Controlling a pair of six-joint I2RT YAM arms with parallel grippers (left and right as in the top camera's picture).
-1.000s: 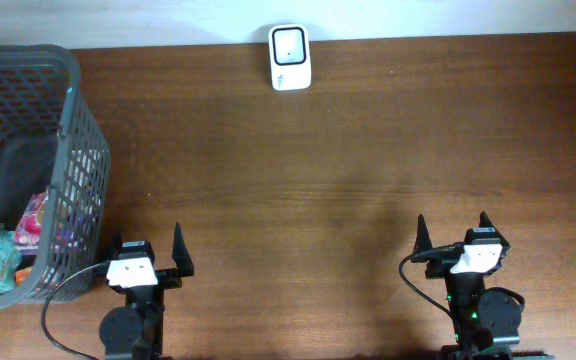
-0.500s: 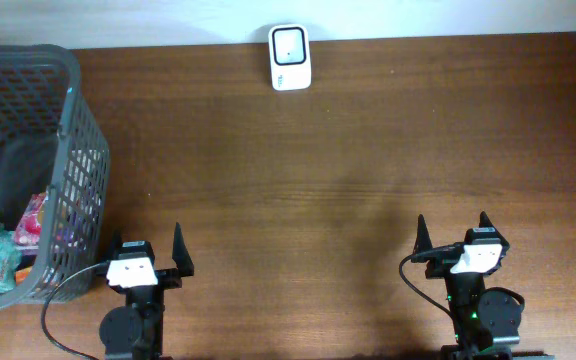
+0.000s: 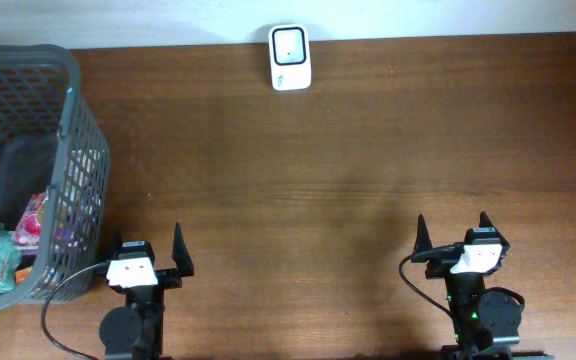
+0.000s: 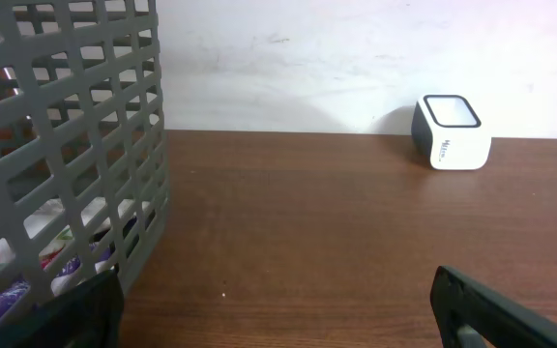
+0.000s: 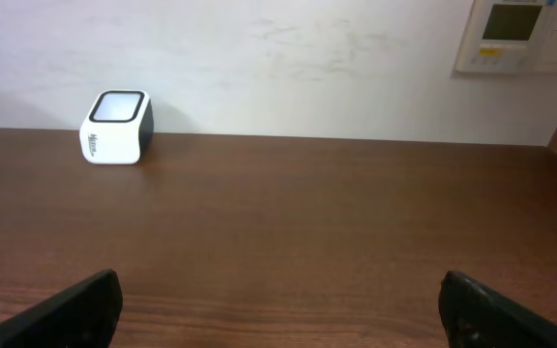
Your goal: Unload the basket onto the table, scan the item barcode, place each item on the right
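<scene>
- Near left on the bench [image 3: 348, 170]: left pincer [image 3: 148, 246], released, jaws spread wide, grasping nothing.
- Near right: right pincer [image 3: 452, 230], likewise released and empty; sits low over bare wood, well apart from everything else.
- Far left: grey mesh basket [image 3: 80, 130], just beside the left pincer; holds the task's things, colourful packets [image 3: 13, 235] heaped in its near end, none yet out.
- Far middle, at the far edge: white scanner [image 3: 290, 58], window facing up; stands roughly between the two arms, probably for passing a barcode over it from either side.
- Judged from the layout: falls to the left pincer to fetch, being nearest the basket; calls for a reach over the tall rim and down among the packets.
- Cannot tell which packet face carries a barcode; too small, and half hidden behind mesh.
- Risk: snagging a finger in the mesh wall, or lifting two packets together.
</scene>
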